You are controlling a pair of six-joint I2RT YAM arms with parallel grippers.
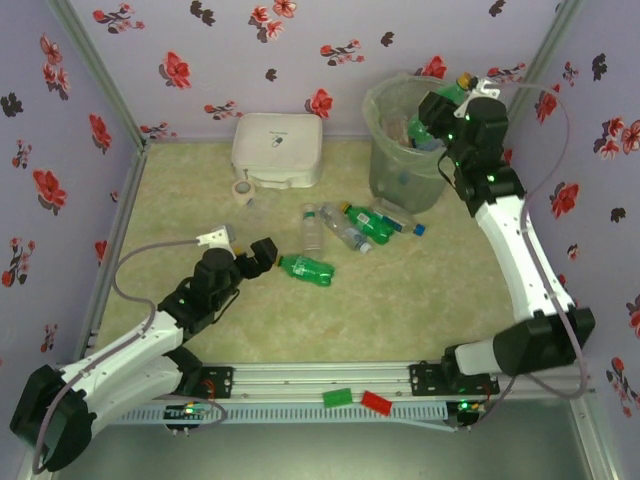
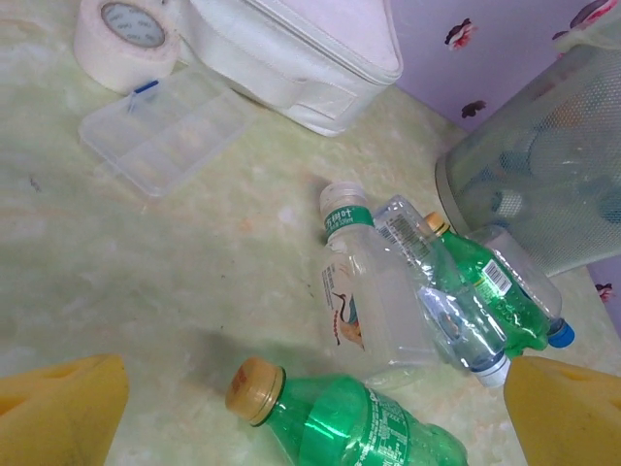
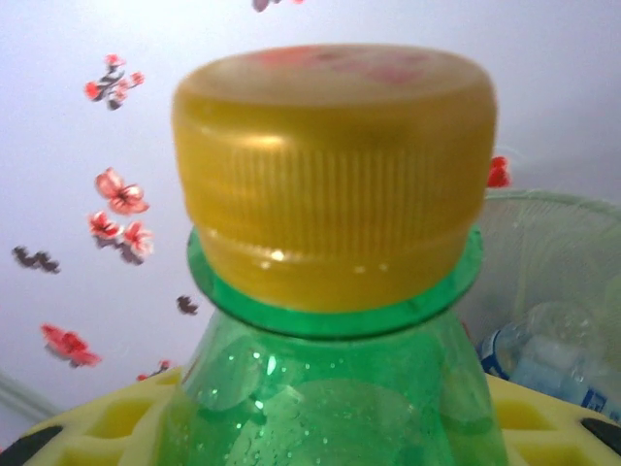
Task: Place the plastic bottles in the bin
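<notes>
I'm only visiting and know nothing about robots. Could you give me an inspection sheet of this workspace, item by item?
Surface: pale green table; no spills seen.
Job's things: bin at the back right, bottles already inside; a cluster of bottles lying in front of it; a lone bottle, green, lying nearer the arms.
Clutter: white box, tape roll, clear case, two blocks on the front rail.
Grippers: left gripper open, beside the lone bottle; right gripper shut on a held bottle above the bin.
Cables: a grey cable loops off the left arm, another off the right.
Surroundings: floral walls.
</notes>
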